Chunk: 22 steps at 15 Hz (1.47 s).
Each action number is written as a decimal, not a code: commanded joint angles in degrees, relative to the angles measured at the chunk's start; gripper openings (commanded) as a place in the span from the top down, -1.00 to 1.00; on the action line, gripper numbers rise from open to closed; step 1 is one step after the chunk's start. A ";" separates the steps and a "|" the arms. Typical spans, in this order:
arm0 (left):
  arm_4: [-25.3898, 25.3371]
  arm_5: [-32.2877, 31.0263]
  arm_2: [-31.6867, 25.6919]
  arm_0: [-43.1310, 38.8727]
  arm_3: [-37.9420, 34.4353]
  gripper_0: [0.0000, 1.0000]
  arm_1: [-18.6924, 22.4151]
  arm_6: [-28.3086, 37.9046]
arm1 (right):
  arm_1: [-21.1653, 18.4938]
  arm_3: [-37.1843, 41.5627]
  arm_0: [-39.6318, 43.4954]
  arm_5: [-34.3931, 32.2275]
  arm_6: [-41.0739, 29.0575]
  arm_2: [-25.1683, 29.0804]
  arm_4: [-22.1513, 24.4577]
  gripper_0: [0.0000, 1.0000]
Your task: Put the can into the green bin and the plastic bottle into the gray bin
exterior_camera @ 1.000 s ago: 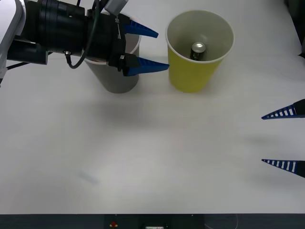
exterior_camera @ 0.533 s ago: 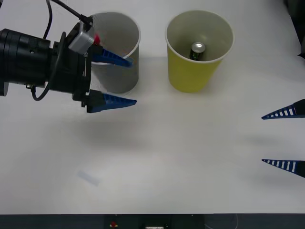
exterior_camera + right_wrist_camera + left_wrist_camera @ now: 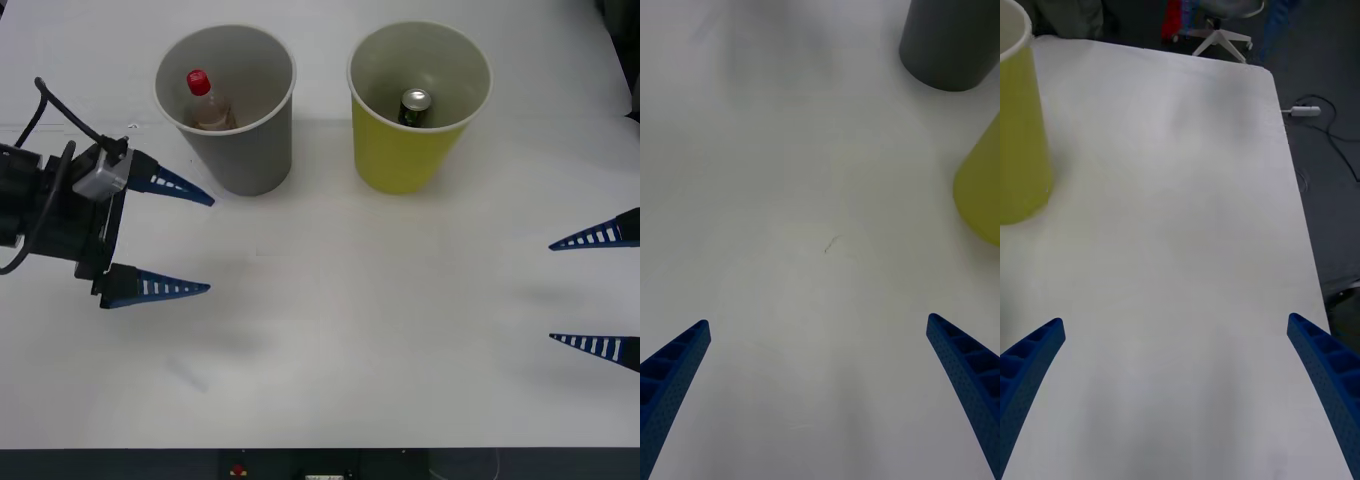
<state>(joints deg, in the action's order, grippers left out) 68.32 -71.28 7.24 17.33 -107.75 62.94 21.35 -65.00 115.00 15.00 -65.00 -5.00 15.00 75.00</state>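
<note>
The gray bin (image 3: 240, 150) stands at the table's back left, and the plastic bottle (image 3: 205, 103) with its red cap stands inside it. To its right, the green bin (image 3: 405, 150) holds the can (image 3: 415, 105), silver top up. My left gripper (image 3: 180, 238) is open and empty at the left, in front of and slightly left of the gray bin. Over by the right edge, my right gripper (image 3: 595, 292) is open and empty. The right wrist view shows the gray bin (image 3: 951, 41) and the green bin (image 3: 981, 191) ahead of its fingers. The left wrist view shows the green bin (image 3: 1019, 142).
The white table (image 3: 350, 330) stretches bare across the middle and front. In the left wrist view its far edge (image 3: 1281, 127) drops to a dark floor with a cable (image 3: 1315, 112) and a chair base (image 3: 1217, 37).
My left gripper has drawn back from above the gray bin toward the front left, open all along. The bottle now shows inside the gray bin. My right gripper has not moved.
</note>
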 commanded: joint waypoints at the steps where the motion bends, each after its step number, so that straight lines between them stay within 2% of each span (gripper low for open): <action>1: -1.88 0.00 -0.91 -3.71 0.09 -1.00 2.71 -4.21 | 0.00 0.00 0.00 0.00 0.00 0.00 0.00 -1.00; 12: -4.08 0.00 -6.98 -13.90 1.23 -1.00 9.92 -12.29 | 0.00 0.00 0.00 0.00 0.00 0.00 0.00 -1.00; 17: -4.78 -2.28 -7.50 -15.31 3.60 -1.00 9.83 -15.02 | 0.00 0.00 0.00 0.00 0.00 0.00 0.00 -1.00; 22: -4.16 -2.28 -8.47 -15.31 3.87 -1.00 7.72 -15.63 | 0.00 0.00 0.00 0.00 0.00 0.00 0.00 -1.00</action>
<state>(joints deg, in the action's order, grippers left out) 64.07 -73.56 -1.20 2.02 -103.90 70.73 5.71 -65.00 115.00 15.00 -65.00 -5.00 15.00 75.00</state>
